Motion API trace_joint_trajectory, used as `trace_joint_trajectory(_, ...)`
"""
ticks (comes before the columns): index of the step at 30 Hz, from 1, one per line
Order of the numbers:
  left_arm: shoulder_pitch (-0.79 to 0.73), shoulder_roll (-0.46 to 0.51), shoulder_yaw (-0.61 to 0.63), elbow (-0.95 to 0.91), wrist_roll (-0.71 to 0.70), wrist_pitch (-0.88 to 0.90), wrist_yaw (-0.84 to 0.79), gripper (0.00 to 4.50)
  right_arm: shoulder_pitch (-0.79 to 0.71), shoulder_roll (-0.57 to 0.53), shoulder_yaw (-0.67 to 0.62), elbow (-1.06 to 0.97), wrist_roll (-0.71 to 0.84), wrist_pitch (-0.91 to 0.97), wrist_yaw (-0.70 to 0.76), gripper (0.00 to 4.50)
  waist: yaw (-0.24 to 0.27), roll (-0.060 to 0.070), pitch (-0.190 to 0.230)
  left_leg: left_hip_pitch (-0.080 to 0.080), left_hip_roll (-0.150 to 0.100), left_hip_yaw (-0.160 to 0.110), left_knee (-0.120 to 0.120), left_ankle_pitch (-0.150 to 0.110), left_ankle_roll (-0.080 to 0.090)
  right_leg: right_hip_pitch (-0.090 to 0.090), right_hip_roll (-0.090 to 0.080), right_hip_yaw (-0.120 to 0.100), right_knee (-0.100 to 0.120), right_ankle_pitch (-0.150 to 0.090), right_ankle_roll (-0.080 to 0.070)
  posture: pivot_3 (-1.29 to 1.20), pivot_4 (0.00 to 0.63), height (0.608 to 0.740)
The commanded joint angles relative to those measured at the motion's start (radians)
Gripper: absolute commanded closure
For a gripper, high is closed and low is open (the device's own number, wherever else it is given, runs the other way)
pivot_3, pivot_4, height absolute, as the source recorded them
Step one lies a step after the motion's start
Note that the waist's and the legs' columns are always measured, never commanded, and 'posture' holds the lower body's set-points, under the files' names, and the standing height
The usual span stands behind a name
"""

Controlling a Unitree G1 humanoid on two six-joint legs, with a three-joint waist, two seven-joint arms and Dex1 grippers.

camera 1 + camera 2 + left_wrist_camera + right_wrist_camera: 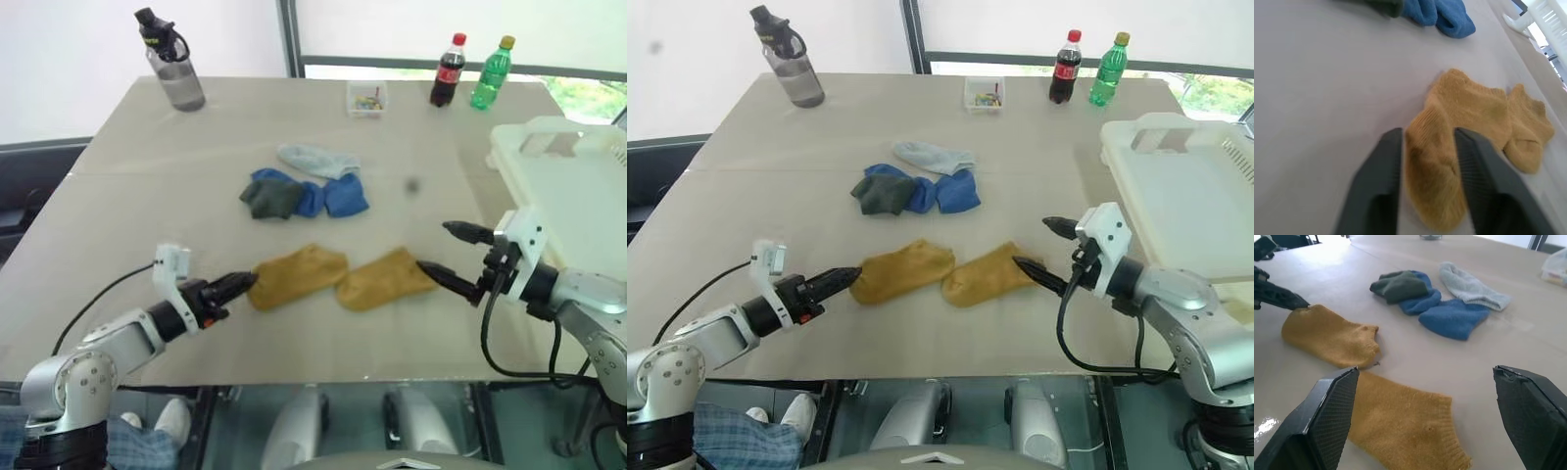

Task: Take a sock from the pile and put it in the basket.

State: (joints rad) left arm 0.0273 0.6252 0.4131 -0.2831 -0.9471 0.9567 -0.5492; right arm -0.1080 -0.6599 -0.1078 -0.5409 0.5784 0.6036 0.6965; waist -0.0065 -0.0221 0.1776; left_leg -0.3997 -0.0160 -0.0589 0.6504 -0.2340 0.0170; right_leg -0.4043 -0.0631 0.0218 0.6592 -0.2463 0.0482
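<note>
The pile (304, 186) of blue, dark green-grey and pale grey socks lies mid-table. Nearer me, two mustard socks lie flat end to end: the left sock (299, 274) and the right sock (384, 279). My left gripper (240, 284) sits low at the left sock's outer end. In the left wrist view its fingers (1381, 171) stand apart with that sock's end (1435, 161) between them. My right gripper (434, 247) is wide open just right of the right sock (1400, 426), holding nothing. The cream-white basket (578, 196) stands at the table's right edge, behind my right arm.
At the table's far edge stand a grey water bottle (174, 64), a small clear box (366, 98), a cola bottle (448, 70) and a green bottle (492, 73). The table's front edge runs just below both arms.
</note>
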Motion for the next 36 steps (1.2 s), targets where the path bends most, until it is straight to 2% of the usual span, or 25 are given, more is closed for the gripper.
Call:
trace_joint_trajectory(1,-0.01,0.0,-0.011,0.012,0.017,-0.028,-0.021,1.26,-0.053,-0.007,0.039,-0.023,-0.014,0.085,-0.059,0.0,-0.003,0.0,0.0,0.0,0.0,0.0,0.0,0.0,0.0,-0.001,0.0,0.0,0.0,0.0,0.0,0.0,0.15,0.74)
trace_joint_trajectory(3,-0.015,-0.001,-0.023,0.025,0.038,-0.04,-0.026,0.32,-0.12,0.011,0.106,-0.012,0.023,0.173,-0.051,0.0,-0.006,0.0,0.0,0.0,0.0,0.0,-0.001,0.0,0.0,-0.001,0.0,0.0,0.0,0.0,0.0,0.0,0.15,0.74)
trace_joint_trajectory(4,-0.018,0.0,-0.031,0.03,0.047,-0.045,-0.029,0.06,-0.155,0.02,0.139,-0.005,0.03,0.217,-0.055,0.0,-0.008,0.0,0.0,0.0,0.001,0.001,-0.001,0.0,0.0,-0.001,0.0,0.001,0.0,0.0,0.0,0.0,0.15,0.74)
trace_joint_trajectory(12,-0.008,0.01,-0.062,0.039,0.094,-0.063,-0.046,0.06,-0.406,0.204,0.371,0.165,-0.042,0.369,-0.123,0.0,-0.006,0.0,0.0,0.0,0.0,0.001,-0.001,0.0,0.0,-0.002,0.0,0.0,0.0,0.002,0.003,0.0,0.15,0.74)
trace_joint_trajectory(16,0.015,0.025,-0.064,0.027,0.099,-0.052,-0.057,0.06,-0.49,0.291,0.416,0.278,-0.087,0.391,-0.151,0.0,-0.007,0.001,0.0,0.0,0.0,0.0,-0.001,0.0,0.0,-0.002,0.0,0.0,0.001,0.002,0.003,0.0,0.15,0.74)
trace_joint_trajectory(22,0.053,0.038,-0.073,0.005,0.095,-0.044,-0.07,0.06,-0.533,0.33,0.45,0.365,-0.143,0.4,-0.158,0.0,-0.008,0.001,0.0,0.0,0.0,0.001,-0.003,0.0,0.0,-0.002,0.0,0.001,0.0,0.002,0.003,0.0,0.15,0.74)
trace_joint_trajectory(25,0.058,0.035,-0.07,0.009,0.101,-0.047,-0.06,0.0,-0.535,0.319,0.494,0.364,-0.177,0.393,-0.145,0.58,-0.009,0.002,0.0,0.0,-0.001,0.001,-0.004,0.0,0.0,-0.003,0.0,0.001,0.001,0.002,0.003,0.0,0.15,0.74)
trace_joint_trajectory(29,0.059,0.034,-0.071,0.014,0.104,-0.051,-0.06,0.0,-0.532,0.34,0.514,0.345,-0.181,0.397,-0.132,2.17,-0.009,0.002,0.0,0.0,-0.001,0.001,-0.004,0.0,0.0,-0.003,0.0,0.001,0.001,0.002,0.003,0.0,0.15,0.74)
trace_joint_trajectory(32,0.056,0.034,-0.068,0.018,0.106,-0.051,-0.059,0.0,-0.531,0.359,0.524,0.346,-0.184,0.396,-0.132,2.97,-0.01,0.002,0.0,0.0,-0.001,0.001,-0.004,0.0,0.0,-0.003,0.0,0.001,0.001,0.002,0.003,0.0,0.15,0.74)
trace_joint_trajectory(33,0.056,0.035,-0.068,0.019,0.105,-0.051,-0.06,0.0,-0.532,0.365,0.526,0.347,-0.185,0.395,-0.132,3.43,-0.01,0.002,0.0,0.0,0.0,0.001,-0.004,0.0,0.0,-0.003,0.0,0.001,0.001,0.002,0.003,0.0,0.15,0.74)
trace_joint_trajectory(35,0.056,0.034,-0.066,0.019,0.104,-0.048,-0.059,0.0,-0.531,0.375,0.525,0.351,-0.191,0.394,-0.133,3.91,-0.01,0.002,0.0,0.0,0.0,0.001,-0.004,0.0,0.0,-0.003,0.0,0.001,0.001,0.002,0.003,0.0,0.15,0.74)
trace_joint_trajectory(36,0.057,0.033,-0.067,0.017,0.103,-0.047,-0.058,0.0,-0.531,0.379,0.525,0.353,-0.194,0.394,-0.134,4.35,-0.01,0.002,0.0,0.0,0.0,0.001,-0.004,0.0,0.0,-0.003,0.0,0.001,0.001,0.002,0.003,0.0,0.15,0.74)
